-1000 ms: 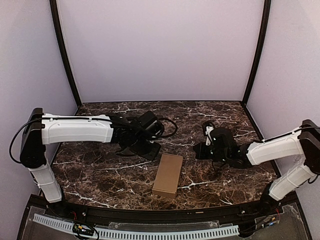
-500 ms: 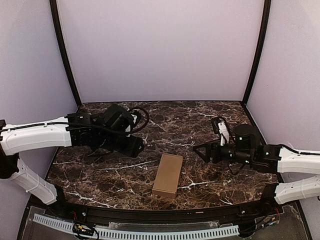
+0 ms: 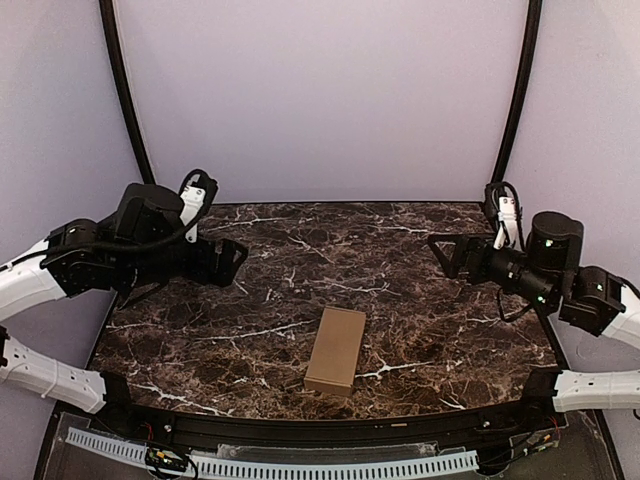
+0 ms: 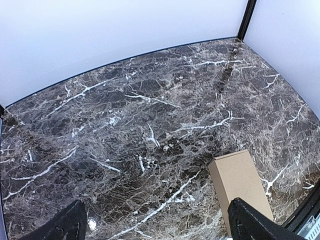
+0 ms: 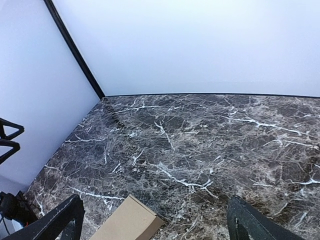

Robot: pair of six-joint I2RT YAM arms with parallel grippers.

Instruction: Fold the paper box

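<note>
Top external view: a plain tan-brown cardboard paper box (image 3: 335,350), formed into a closed oblong carton, lies at lower centre on the dark marble table (image 3: 420,310). The left gripper (image 3: 235,262) at mid-left and the right gripper (image 3: 440,257) at mid-right are both spread wide and empty, well apart from it. Folding is judged done; only parking of the arms is called for next.

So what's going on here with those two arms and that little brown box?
Two robot arms have the job of folding a paper box. Right now it looks fully formed: a closed tan carton lying flat on the marble table, near the front edge between the arms. Neither arm is touching it. The left claw and the right claw both hang in the air off to the sides, wide open and empty. The folding looks done, though I can't check every flap.
</note>
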